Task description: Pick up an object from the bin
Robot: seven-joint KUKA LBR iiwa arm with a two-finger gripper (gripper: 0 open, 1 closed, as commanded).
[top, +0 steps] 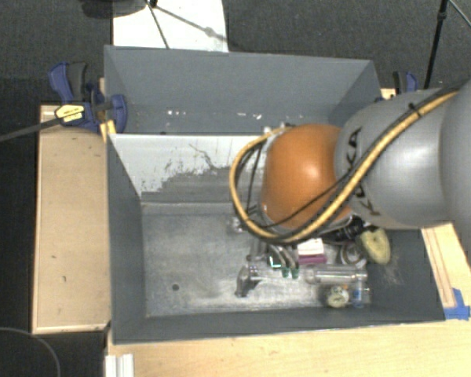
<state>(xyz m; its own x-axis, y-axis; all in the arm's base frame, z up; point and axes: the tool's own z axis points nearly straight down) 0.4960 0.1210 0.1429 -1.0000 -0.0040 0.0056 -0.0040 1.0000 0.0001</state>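
My gripper (250, 280) hangs low over the floor of the grey metal bin (180, 273), toward its near side and about midway across. I cannot tell how far open it is, and I see nothing in its grasp. Under it the floor looks bare.

Just to its right lies a small heap. Nearest is a small green-and-white piece (286, 267), too tangled with my wrist parts to name. Beside that is a white block with a magenta edge (312, 250), partly tucked under my arm. In front of the block a clear tube (339, 275) lies flat, with its long axis running left to right across the view and one end pointing toward my gripper. A small round yellowish piece with a blue bit beside it (339, 295) sits just in front of the tube, and a pale yellow lump (376, 246) lies farther right.

My orange wrist cover (298, 175) and looped cables (243, 203) hide the bin's back right part.

The floor is scuffed grey metal, with pale scratches on the back wall. The bin stands on light wooden boards.
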